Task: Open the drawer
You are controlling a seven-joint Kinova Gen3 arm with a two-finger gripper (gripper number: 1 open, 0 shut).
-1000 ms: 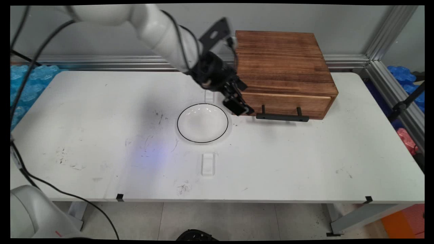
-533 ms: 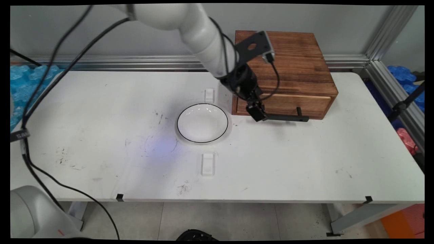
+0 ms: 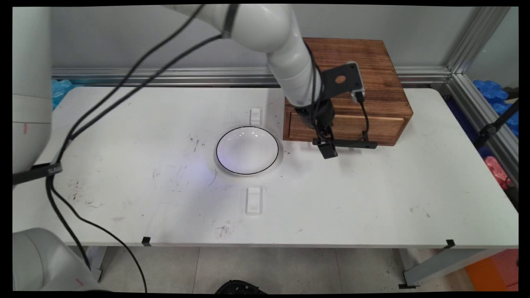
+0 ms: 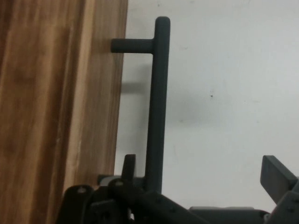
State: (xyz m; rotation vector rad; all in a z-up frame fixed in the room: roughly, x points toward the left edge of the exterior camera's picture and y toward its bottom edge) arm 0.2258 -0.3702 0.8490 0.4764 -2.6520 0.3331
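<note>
A: What lies left of centre on the table?

B: A white bowl, apart from the arm.

A: And right of it?

B: The gripper hangs at the left end of the black handle on the wooden drawer box, upper right. Jaws spread, the bar between them, not pinched.

A: How would it handle?

B: Stiff, thin metal, likely slippery; grip the bar mid-span.
</note>
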